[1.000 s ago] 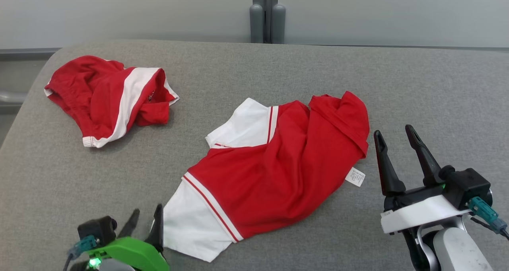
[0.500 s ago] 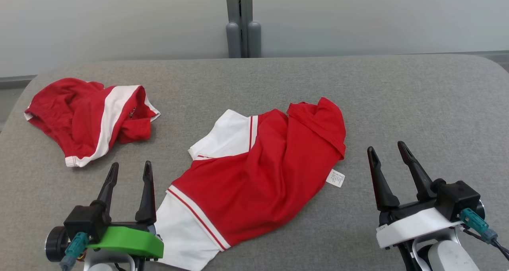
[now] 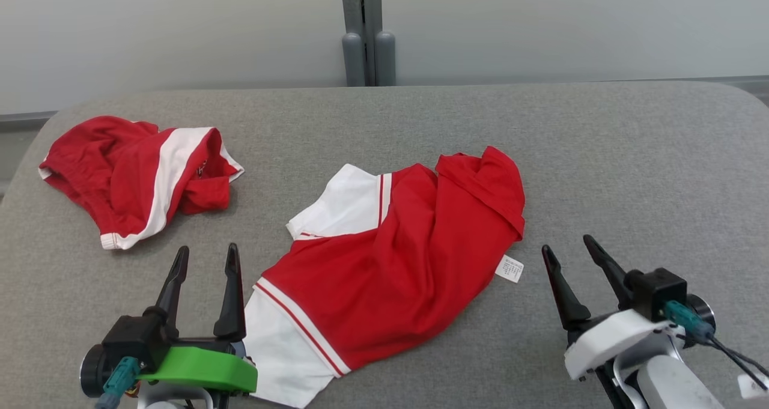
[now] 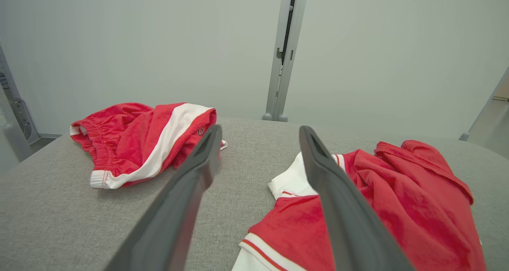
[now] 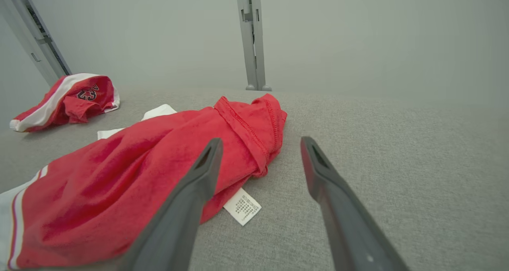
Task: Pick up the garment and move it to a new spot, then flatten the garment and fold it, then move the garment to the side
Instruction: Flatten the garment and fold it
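Looks like lab test bay: grey fabric-covered table, bare pale partition wall, metal post.

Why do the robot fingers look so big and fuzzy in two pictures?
Left wrist view: the left gripper sits right by the lens, so looms large and soft; right wrist view: same for the right gripper; head view: sharp, evenly lit.

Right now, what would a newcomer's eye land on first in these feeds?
The crumpled red and white shirt lies in the middle of the grey padded surface, with a white care label poking out at its right edge. Next come the bunched red shorts at the far left. The left gripper and right gripper flank the shirt, both open and empty.
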